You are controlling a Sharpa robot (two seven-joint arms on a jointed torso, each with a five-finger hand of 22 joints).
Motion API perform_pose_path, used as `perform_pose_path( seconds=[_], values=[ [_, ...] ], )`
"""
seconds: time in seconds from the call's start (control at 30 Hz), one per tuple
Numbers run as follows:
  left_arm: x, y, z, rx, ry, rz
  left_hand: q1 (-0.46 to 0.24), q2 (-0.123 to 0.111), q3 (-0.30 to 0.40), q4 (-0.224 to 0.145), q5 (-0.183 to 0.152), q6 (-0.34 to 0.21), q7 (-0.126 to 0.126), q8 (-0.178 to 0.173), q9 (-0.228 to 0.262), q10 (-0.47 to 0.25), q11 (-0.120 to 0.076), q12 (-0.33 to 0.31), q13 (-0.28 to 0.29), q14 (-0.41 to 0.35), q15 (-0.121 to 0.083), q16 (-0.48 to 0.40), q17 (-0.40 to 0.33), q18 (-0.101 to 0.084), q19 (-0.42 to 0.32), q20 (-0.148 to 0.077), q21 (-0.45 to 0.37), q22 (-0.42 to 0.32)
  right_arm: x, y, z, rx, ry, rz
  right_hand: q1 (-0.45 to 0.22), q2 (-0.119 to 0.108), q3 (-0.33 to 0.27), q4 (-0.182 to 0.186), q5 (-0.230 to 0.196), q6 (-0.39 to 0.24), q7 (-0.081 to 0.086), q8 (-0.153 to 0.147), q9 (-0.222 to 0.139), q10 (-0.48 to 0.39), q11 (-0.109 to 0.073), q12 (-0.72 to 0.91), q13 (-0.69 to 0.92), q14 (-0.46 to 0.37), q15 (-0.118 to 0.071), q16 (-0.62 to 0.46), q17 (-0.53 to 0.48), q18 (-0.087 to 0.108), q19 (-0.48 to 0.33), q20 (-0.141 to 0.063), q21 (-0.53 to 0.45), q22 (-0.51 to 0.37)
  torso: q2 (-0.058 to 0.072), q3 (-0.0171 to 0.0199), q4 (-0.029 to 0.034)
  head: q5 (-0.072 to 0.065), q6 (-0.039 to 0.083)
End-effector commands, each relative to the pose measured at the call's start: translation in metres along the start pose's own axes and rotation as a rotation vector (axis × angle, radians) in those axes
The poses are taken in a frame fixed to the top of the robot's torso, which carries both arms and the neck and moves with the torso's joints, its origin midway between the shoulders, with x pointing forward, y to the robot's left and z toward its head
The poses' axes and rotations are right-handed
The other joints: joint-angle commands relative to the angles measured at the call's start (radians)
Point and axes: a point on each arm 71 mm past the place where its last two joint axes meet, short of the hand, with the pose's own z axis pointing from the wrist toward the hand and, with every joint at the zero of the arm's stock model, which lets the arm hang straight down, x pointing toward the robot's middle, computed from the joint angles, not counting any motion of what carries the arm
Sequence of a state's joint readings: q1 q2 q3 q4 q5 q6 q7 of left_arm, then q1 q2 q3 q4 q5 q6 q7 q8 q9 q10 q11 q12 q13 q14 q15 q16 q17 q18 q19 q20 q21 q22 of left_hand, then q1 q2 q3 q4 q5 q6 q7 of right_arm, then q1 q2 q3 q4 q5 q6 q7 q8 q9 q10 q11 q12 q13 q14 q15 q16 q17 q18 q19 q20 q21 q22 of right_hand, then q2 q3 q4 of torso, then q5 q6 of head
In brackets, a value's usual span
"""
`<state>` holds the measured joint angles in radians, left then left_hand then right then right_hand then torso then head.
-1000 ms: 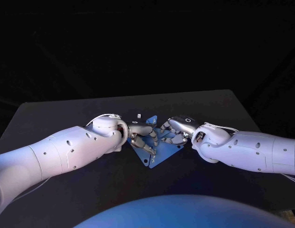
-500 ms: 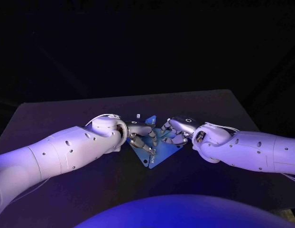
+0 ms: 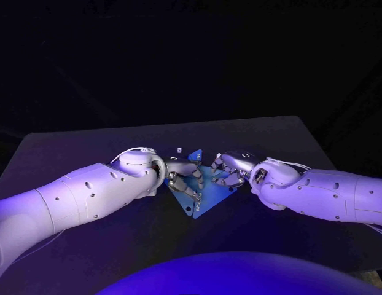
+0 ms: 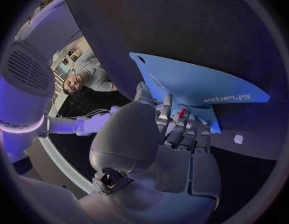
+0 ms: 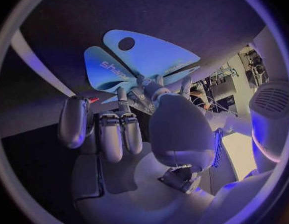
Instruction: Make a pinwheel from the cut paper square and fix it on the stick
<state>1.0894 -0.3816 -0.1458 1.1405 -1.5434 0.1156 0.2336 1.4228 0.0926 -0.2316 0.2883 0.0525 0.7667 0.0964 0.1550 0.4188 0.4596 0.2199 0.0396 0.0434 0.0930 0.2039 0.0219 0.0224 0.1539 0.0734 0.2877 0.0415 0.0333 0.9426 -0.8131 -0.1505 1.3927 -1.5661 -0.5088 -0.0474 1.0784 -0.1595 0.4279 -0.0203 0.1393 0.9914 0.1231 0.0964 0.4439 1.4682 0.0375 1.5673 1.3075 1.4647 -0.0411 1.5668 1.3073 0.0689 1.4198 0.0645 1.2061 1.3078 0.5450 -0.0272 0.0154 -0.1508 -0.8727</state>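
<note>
Centrally, L hand point(image 3: 182, 171) & R hand point(image 3: 231, 167) both gripping paper square point(image 3: 207, 195), small white bit point(image 3: 179, 149) beside.

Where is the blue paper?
In the head view the blue paper is mid-table, between the left robot hand and right robot hand, both holding it.

On a black table point(image 3: 271, 132), a blue paper square point(image 3: 207, 195) at centre, one corner toward 6 o'clock, left hand point(image 3: 184, 169) on it from 9 o'clock, right hand point(image 3: 231, 167) from 3 o'clock, fingers nearly meeting over its middle, small white piece point(image 3: 180, 149) near its 11 o'clock side.
</note>
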Motion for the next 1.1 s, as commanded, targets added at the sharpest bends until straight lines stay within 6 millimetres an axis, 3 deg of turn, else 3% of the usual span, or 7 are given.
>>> perform_pose_path(
  seconds=[0.03, 0.67, 1.1],
  values=[
    [0.006, 0.001, 0.001, -0.017, 0.052, -0.011, -0.001, 0.009, -0.006, 0.001, -0.006, -0.009, 0.0, -0.003, -0.001, 0.0, 0.0, 0.003, 0.0, -0.003, -0.002, -0.004, 0.0, 0.001, -0.006, 0.003, -0.006, -0.001, 0.001, -0.005, -0.001, 0.03, 0.007, -0.007, -0.005, 0.002, 0.002, 0.006, 0.004, -0.006, 0.002, -0.005, -0.002, 0.103, 0.008, 0.003, 0.263, 0.106, 0.005, 0.004, 0.264, 0.013, 0.003, 0.004, 0.004, 0.026, 0.0, 0.0001, -0.0004, -0.001, 0.0],
    [0.008, 0.001, 0.002, -0.028, 0.073, -0.013, 0.003, 0.014, -0.012, 0.0, -0.006, -0.014, 0.004, -0.003, -0.001, -0.014, 0.005, 0.001, -0.001, -0.007, 0.001, -0.005, -0.001, 0.0, -0.005, 0.004, -0.005, 0.0, 0.005, -0.019, -0.005, 0.07, 0.097, -0.03, -0.014, -0.006, -0.005, 0.015, -0.007, 0.003, 0.001, -0.002, -0.005, 0.103, 0.008, 0.003, 0.263, 0.106, 0.004, 0.004, 0.264, 0.013, 0.005, 0.004, 0.007, 0.03, 0.0, -0.0001, -0.0002, -0.003, 0.0],
    [0.008, 0.001, 0.001, -0.03, 0.071, -0.013, 0.004, 0.014, -0.015, 0.0, -0.006, -0.015, 0.007, -0.002, -0.001, -0.025, 0.006, 0.0, -0.002, -0.008, 0.002, -0.005, -0.002, -0.001, -0.005, 0.004, -0.005, 0.0, -0.006, -0.018, -0.01, 0.069, -0.015, -0.022, -0.014, -0.003, -0.003, 0.022, 0.0, 0.009, -0.001, 0.001, -0.007, 0.103, 0.005, 0.003, 0.263, 0.106, 0.003, 0.004, 0.264, 0.011, 0.008, 0.004, 0.013, 0.034, 0.0, 0.0006, -0.0008, -0.003, 0.0]
  ],
)
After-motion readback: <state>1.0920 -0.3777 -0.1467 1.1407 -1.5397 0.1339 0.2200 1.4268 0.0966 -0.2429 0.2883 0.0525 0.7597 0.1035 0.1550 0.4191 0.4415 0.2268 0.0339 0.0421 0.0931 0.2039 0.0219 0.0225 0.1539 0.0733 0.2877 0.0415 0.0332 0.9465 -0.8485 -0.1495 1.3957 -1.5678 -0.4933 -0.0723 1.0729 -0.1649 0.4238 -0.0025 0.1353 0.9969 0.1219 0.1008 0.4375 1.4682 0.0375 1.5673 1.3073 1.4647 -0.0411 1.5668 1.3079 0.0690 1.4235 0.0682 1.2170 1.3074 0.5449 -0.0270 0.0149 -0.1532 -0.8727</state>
